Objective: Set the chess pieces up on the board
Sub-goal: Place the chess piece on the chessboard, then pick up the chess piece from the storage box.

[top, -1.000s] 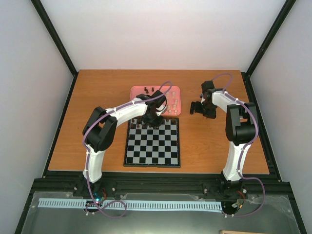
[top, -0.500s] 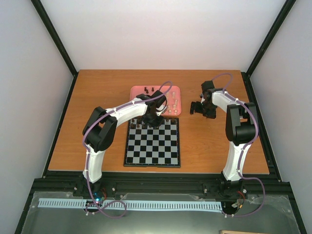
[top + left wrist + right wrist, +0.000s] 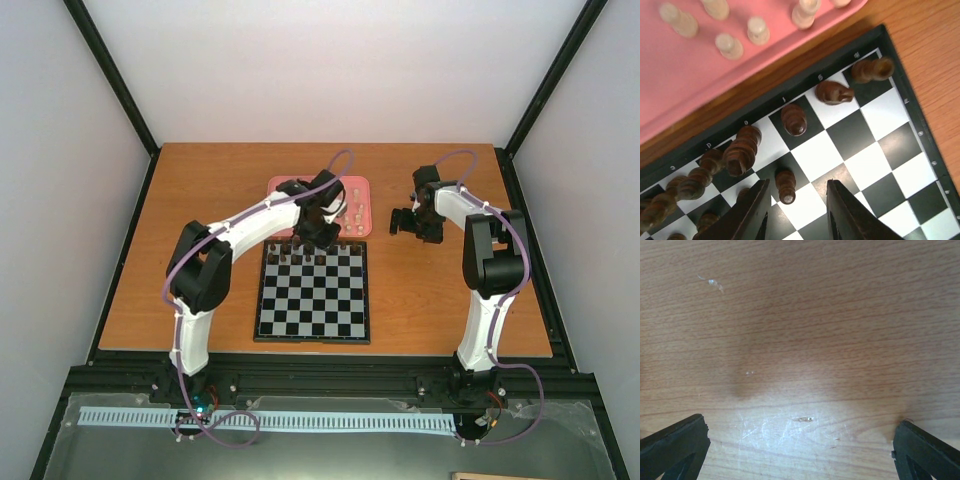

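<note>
The board (image 3: 313, 298) lies mid-table, with dark chess pieces along its far rows. In the left wrist view a rook (image 3: 872, 69), a knight (image 3: 834, 93), a bishop (image 3: 794, 119) and a taller piece (image 3: 741, 150) stand on the back row. A dark pawn (image 3: 785, 186) stands on the square in front of them. My left gripper (image 3: 797, 202) hangs open just above that pawn; the pawn stands free near the left finger. Pale chess pieces (image 3: 730, 45) wait in the pink tray (image 3: 680, 85). My right gripper (image 3: 800, 440) is open wide over bare wood.
The pink tray (image 3: 283, 188) lies just beyond the board's far edge and holds several pale and a few dark pieces. My right gripper (image 3: 405, 222) hovers right of the tray. Black frame rails run along the table edges.
My left gripper's jaws have parted and let go of the dark pawn, which stays standing on its square. The left wrist has lifted and drawn back toward the tray. The right arm is unmoved.
</note>
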`<state>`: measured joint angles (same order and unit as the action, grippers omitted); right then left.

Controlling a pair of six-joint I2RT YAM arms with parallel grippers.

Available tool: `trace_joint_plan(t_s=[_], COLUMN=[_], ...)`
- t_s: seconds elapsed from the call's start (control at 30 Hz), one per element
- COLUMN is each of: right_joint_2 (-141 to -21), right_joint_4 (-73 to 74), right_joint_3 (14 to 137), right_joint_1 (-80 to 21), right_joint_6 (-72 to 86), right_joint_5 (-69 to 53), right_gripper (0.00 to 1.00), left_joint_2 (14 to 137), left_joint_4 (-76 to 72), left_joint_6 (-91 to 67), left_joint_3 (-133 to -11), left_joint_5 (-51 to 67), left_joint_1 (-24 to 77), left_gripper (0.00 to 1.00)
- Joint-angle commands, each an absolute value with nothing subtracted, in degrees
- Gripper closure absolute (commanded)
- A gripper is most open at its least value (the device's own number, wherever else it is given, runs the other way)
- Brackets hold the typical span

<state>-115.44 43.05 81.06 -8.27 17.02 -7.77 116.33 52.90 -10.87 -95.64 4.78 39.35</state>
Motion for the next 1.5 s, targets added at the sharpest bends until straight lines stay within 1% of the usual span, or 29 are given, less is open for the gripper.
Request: trace_joint_plan(t_s=[0.0,0.07,0.13,0.2,0.3,0.43,0.53,0.67,0.77,0.93,1.13,1.47], right_joint_2=[-114.6,-114.4,-114.2,-113.8,-113.4,-114.7,-115.4,-115.7,-116.0,-116.3,-116.5,-117.7], right_joint_4=[43.7,44.2,45.1,46.1,47.1,48.6,49.7,50.7,51.8,53.3,53.9,54.5], right_joint_3=[82.4,83.3,84.8,86.7,89.7,94.1,96.2,97.9,99.2,100.6,100.5,101.6], right_joint_1=[-8.0,-8.0,-8.0,-8.0,-8.0,-8.1,-8.1,-8.3,-8.4,-8.5,-8.5,-8.5], right_joint_6=[17.4,17.4,17.5,17.5,17.7,18.2,18.4,18.5,18.2,17.5,17.0,16.2], right_joint_5=[-8.1,-7.7,-7.1,-6.6,-6.3,-6.7,-7.1,-7.2,-7.1,-6.8,-6.5,-6.1], right_gripper=[0.0,0.0,0.0,0.0,0.0,0.0,0.0,0.0,0.0,0.0,0.0,0.0], left_joint_2=[112.3,112.5,112.8,113.1,113.9,116.4,121.0,127.6,132.7,137.6,139.5,145.7], left_joint_4=[54.7,55.2,55.6,55.7,55.6,54.8,56.8,58.3,59.1,57.5,54.9,50.0], left_joint_6=[-11.6,-12.3,-13.0,-13.9,-15.4,-16.3,-17.3,-18.0,-19.8,-23.1,-25.8,-27.5], left_joint_3=[-100.6,-102.5,-104.5,-106.5,-109.6,-114.2,-119.6,-126.5,-131.9,-134.0,-134.0,-137.5], left_joint_5=[5.2,5.7,6.6,7.5,8.9,8.0,6.0,2.9,1.5,-1.3,-5.4,-1.0], left_joint_1=[39.7,39.0,37.5,35.2,31.0,26.3,24.2,23.5,23.3,23.0,22.4,21.8], left_gripper=[0.65,0.64,0.57,0.54,0.45,0.38,0.37,0.41,0.49,0.62,0.67,0.69])
